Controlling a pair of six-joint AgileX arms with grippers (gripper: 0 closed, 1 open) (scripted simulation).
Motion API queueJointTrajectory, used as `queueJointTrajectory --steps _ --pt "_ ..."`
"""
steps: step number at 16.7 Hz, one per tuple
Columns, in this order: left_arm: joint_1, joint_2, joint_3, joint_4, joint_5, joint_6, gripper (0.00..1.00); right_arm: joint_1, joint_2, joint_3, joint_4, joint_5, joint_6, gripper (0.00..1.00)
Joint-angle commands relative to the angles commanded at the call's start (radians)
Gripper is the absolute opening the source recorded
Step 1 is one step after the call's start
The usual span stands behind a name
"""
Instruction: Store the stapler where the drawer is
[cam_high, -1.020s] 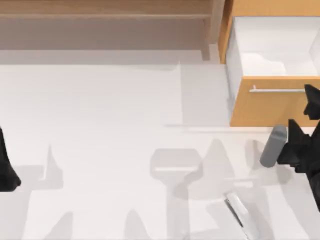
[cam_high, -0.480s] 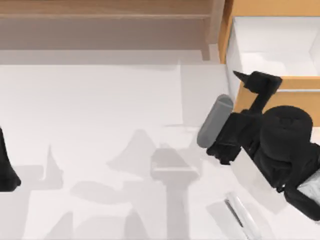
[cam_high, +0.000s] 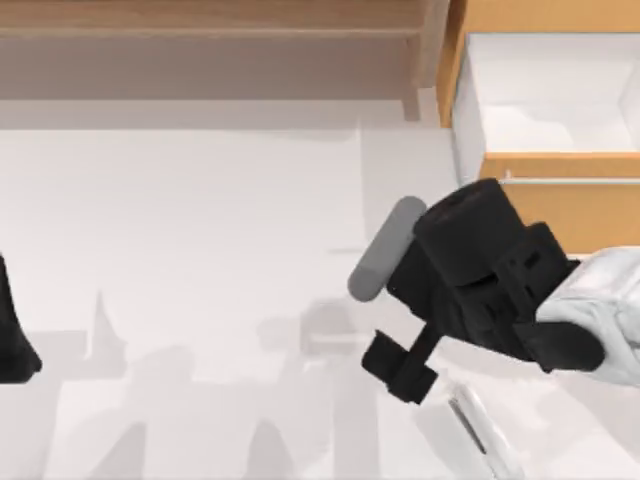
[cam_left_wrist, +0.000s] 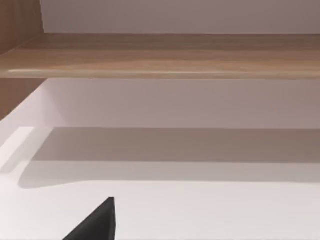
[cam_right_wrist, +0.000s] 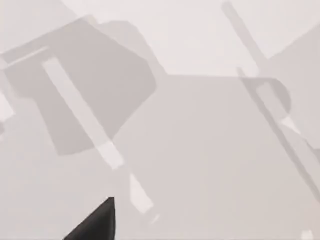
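Though finger state cannot be told: right gripper (cam_high: 400, 368) just beside stapler (cam_high: 482, 428), apart.

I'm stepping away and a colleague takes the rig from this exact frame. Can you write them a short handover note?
Right gripper: over the table's right half, in front of the drawer; whether its fingers are open cannot be told, and nothing is seen in them. Left gripper: parked at the table's left edge.
Stapler: lying on the table near the front edge, right of centre, just beside the right gripper, not picked up.
Drawer: pulled open at the table's back right, white inside showing, nothing seen in it.
A grey cylinder is part of the right arm.
Done: drawer open. Left: grasp the stapler, carry it into the drawer.
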Motion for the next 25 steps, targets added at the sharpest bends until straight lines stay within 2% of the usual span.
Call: queueJointTrajectory --steps 6,11,19,25 --pt "0.000 0.000 0.000 0.000 0.000 0.000 1.00 0.002 -0.015 0.183 -0.650 -0.126 0.397 1.00" --pt "0.000 0.000 0.000 0.000 0.000 0.000 1.00 -0.020 -0.006 0.270 -0.933 -0.206 0.589 1.00" --pt "0.000 0.000 0.000 0.000 0.000 0.000 1.00 -0.022 -0.001 0.277 -0.969 -0.219 0.617 1.00" --pt "0.000 0.000 0.000 0.000 0.000 0.000 1.00 -0.023 0.080 0.167 -0.772 -0.220 0.622 1.00"
